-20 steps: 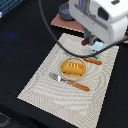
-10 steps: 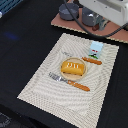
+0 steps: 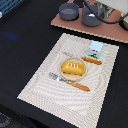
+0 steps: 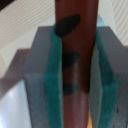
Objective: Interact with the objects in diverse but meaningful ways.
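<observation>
— Where did we find the gripper (image 4: 77,44), and what was it doing?

— The wrist view was the only one that showed it close. Its two grey fingers (image 4: 41,75) carried teal pads (image 4: 56,75) facing each other across a narrow gap. A red-brown strip (image 4: 75,20) with dark oval patches filled that gap and ran on past the fingertips.

— Was it clamped on that strip?

— We could not tell. The strip may have been pinched between the pads or may have lain beyond them; the picture was too blurred to settle it.

— And the arm itself?

— In the exterior view we saw only its white body (image 3: 116,7) and the gripper's fingers below it, at the far edge on the exterior view's right, above a brown board (image 3: 75,26).

— What stood on the board?

— A grey saucepan (image 3: 68,10) to the exterior view's left and a grey pot (image 3: 91,18) just beside it.

— And nearer to us?

— The striped placemat (image 3: 42,87) lay on the dark table (image 3: 25,40). At its far right corner stood the pale blue carton (image 3: 95,48), with the orange handle of a knife (image 3: 91,60) lying just in front of it. The knife's metal blade (image 3: 67,53) lay to the left of those. The yellow bread block (image 3: 73,68) sat on a round plate (image 3: 62,73) in the middle, and a fork (image 3: 69,81) with an orange handle lay along the plate's near side.
</observation>
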